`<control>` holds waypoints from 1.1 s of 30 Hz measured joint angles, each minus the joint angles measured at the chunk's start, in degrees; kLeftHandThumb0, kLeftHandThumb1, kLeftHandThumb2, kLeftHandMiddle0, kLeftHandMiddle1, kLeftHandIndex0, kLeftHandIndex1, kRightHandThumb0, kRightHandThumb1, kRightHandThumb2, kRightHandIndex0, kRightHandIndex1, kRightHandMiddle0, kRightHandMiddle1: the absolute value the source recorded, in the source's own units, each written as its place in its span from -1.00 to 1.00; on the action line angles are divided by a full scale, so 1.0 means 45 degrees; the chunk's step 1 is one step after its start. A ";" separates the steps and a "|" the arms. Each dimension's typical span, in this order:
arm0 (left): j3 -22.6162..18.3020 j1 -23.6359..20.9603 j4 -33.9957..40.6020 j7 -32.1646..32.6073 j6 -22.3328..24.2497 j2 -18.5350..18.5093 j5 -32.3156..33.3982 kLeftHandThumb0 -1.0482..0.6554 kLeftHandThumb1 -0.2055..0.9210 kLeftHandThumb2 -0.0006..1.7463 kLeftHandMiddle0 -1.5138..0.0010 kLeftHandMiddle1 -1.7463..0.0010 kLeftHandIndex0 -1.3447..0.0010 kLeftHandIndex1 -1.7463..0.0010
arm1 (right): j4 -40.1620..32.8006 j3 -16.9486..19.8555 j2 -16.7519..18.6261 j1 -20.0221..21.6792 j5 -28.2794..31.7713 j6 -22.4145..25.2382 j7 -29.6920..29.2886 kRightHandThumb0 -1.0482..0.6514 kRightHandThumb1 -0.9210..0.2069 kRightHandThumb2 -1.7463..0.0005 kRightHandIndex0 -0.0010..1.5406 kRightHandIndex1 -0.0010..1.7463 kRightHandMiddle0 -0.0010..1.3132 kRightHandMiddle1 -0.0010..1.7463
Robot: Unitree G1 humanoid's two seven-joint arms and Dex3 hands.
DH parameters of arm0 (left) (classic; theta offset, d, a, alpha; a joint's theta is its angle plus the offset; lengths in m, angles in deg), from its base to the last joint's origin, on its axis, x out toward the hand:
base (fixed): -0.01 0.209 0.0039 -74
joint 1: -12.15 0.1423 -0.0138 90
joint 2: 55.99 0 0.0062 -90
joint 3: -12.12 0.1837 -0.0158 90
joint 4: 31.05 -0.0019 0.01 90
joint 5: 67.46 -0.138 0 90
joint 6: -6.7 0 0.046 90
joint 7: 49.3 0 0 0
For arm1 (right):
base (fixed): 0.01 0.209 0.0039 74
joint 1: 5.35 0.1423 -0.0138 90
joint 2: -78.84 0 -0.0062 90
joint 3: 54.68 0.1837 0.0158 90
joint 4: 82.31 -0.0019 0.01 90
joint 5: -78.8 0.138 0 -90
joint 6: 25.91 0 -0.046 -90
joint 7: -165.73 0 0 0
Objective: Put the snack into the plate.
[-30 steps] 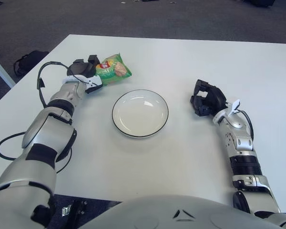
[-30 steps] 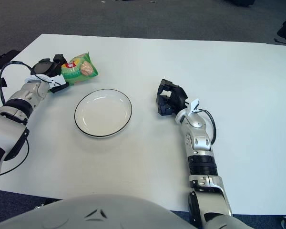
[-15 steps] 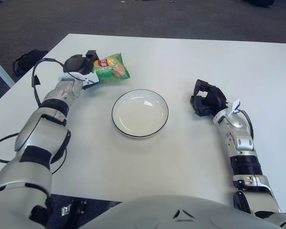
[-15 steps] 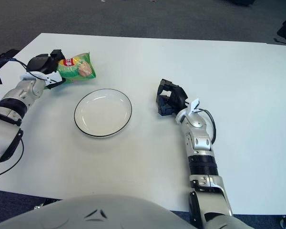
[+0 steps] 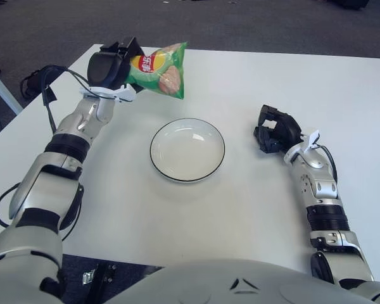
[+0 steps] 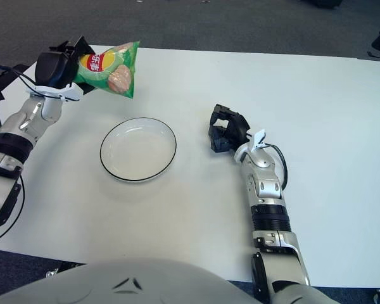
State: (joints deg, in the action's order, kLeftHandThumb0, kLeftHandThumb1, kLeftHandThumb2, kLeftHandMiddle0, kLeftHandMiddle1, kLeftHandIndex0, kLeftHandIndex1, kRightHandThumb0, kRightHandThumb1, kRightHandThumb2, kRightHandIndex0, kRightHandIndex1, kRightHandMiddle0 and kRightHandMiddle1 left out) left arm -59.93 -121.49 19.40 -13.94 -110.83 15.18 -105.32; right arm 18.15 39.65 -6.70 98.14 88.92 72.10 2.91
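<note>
Green and crinkly, the snack bag (image 5: 159, 68) is hanging in the air at the far left of the white table (image 5: 253, 209), pinched at its left end by our left hand (image 5: 109, 68), whose fingers are clamped on the wrapper. We are holding it above the tabletop, to the far left of the plate (image 5: 187, 150) and not yet over it.

To do this carry well, we judge that we should be swinging the hand rightward and nearer until the drooping right end of the bag sits over the middle of the plate, then lowering before letting go. The bag is light and floppy, so dropping it from height is likely to let it slide off the shallow rim. Keeping the grip firm on the wrapper's edge matters, since slick film can slip.

The plate is a white dish with a dark rim, lying near the table's centre, and nothing is in it.

Our right hand (image 5: 275, 131) is showing to the right of the plate, well apart from it, fingers curled and grasping nothing.
</note>
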 measured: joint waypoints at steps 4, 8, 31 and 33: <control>-0.0396 0.0345 0.1365 -0.0149 -0.0322 -0.0015 0.0018 0.23 -0.72 0.98 -0.15 -0.98 0.01 -1.00 | 0.0053 -0.0047 0.0001 0.0042 -0.0004 0.0024 -0.0054 -0.37 0.22 -0.62 0.58 1.00 0.04 1.00; -0.0818 0.1050 0.2819 -0.0863 -0.0828 -0.0022 0.0530 0.23 -0.76 0.99 -0.18 -0.96 -0.02 -1.00 | 0.0063 -0.0080 0.0003 0.0079 -0.0004 0.0098 -0.0082 -0.36 0.21 -0.61 0.57 1.00 0.03 1.00; -0.1036 0.4228 0.7157 -0.6304 -0.3015 0.0443 0.2364 0.23 -0.64 0.91 -0.16 -0.94 0.08 -1.00 | 0.0205 -0.0216 0.0004 0.0207 -0.0020 0.0108 -0.0568 -0.36 0.20 -0.61 0.57 1.00 0.02 1.00; -0.0956 0.4251 0.7011 -0.6588 -0.3245 0.0495 0.2337 0.23 -0.63 0.90 -0.14 -0.94 0.09 -1.00 | 0.0205 -0.0241 0.0004 0.0209 -0.0020 0.0108 -0.0615 -0.36 0.20 -0.61 0.57 1.00 0.02 1.00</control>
State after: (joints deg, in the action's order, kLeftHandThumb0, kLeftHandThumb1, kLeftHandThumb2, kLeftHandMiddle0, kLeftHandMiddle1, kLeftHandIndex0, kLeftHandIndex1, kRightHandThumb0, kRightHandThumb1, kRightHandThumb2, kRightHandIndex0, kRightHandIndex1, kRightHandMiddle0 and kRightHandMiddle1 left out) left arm -64.23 -102.36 50.96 -43.58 -125.44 17.41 -94.80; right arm 19.07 38.57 -6.69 99.08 88.83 72.59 0.14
